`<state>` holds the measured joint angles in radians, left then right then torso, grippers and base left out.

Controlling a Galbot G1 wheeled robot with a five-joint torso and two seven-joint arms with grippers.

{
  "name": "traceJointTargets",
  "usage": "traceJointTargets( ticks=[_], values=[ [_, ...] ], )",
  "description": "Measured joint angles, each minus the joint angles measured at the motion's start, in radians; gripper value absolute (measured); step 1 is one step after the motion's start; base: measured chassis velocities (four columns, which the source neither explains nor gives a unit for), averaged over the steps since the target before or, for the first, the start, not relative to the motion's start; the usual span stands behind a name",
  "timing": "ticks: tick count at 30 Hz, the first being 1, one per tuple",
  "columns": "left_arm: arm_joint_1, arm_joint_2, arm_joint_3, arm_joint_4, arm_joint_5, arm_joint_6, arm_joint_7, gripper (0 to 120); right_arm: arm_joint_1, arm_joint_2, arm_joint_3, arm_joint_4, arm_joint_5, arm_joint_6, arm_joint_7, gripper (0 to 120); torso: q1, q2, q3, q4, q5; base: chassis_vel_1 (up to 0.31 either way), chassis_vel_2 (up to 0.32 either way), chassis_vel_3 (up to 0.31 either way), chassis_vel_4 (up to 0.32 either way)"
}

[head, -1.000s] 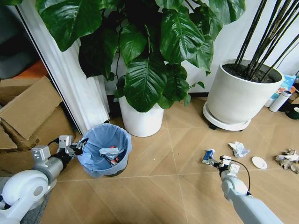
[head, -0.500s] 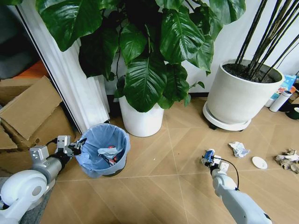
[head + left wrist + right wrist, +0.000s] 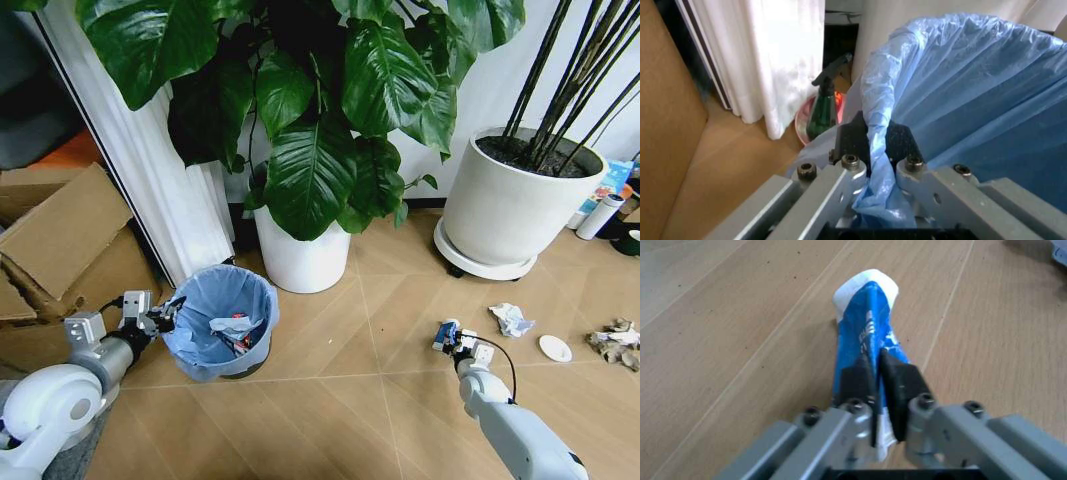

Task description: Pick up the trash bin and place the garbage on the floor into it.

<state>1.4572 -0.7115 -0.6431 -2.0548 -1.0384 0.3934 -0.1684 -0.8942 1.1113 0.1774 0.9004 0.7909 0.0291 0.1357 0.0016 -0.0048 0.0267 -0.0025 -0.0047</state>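
The trash bin [image 3: 222, 322], small and black with a light blue bag liner, is at the lower left and has litter inside. My left gripper [image 3: 165, 314] is shut on its rim; the left wrist view shows the fingers [image 3: 852, 140] pinching the liner's edge [image 3: 875, 125]. My right gripper [image 3: 458, 343] is shut on the blue-white packet [image 3: 445, 333], pinched flat [image 3: 867, 330] between both pads, low over the floor. More garbage lies to the right: a white paper ball [image 3: 512, 320], a white disc [image 3: 555, 348] and a grey-brown paper wad [image 3: 617, 340].
Two large white plant pots [image 3: 300, 258] [image 3: 515, 205] stand behind. A white curtain [image 3: 150, 170] and cardboard boxes [image 3: 60, 240] crowd the left. A white bottle [image 3: 600, 215] stands far right. A green spray bottle [image 3: 823, 107] stands behind the bin.
My right gripper has moved left onto the blue-white packet and shut on it. The bin and my left gripper have shifted slightly.
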Motion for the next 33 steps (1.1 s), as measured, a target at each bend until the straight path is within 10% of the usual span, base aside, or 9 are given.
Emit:
traceJointTargets(
  ticks=[14, 33],
  values=[
    [0.011, 0.0, 0.014, 0.005, 0.005, 0.0, 0.0, 0, -0.084, -0.1, 0.009, 0.188, -0.001, 0.037, -0.06, 0, 0.0, 0.0, 0.0, -0.0004, -0.0001, 0.0, 0.0, 0.0, 0.0],
    [0.0, 0.008, 0.05, 0.009, 0.012, -0.003, 0.0, 0, 0.016, -0.242, -0.292, 0.657, 0.181, 0.315, -0.756, 0, 0.0, 0.0, 0.0, 0.0, -0.0001, 0.0, 0.0, 0.0, 0.0]
  ],
)
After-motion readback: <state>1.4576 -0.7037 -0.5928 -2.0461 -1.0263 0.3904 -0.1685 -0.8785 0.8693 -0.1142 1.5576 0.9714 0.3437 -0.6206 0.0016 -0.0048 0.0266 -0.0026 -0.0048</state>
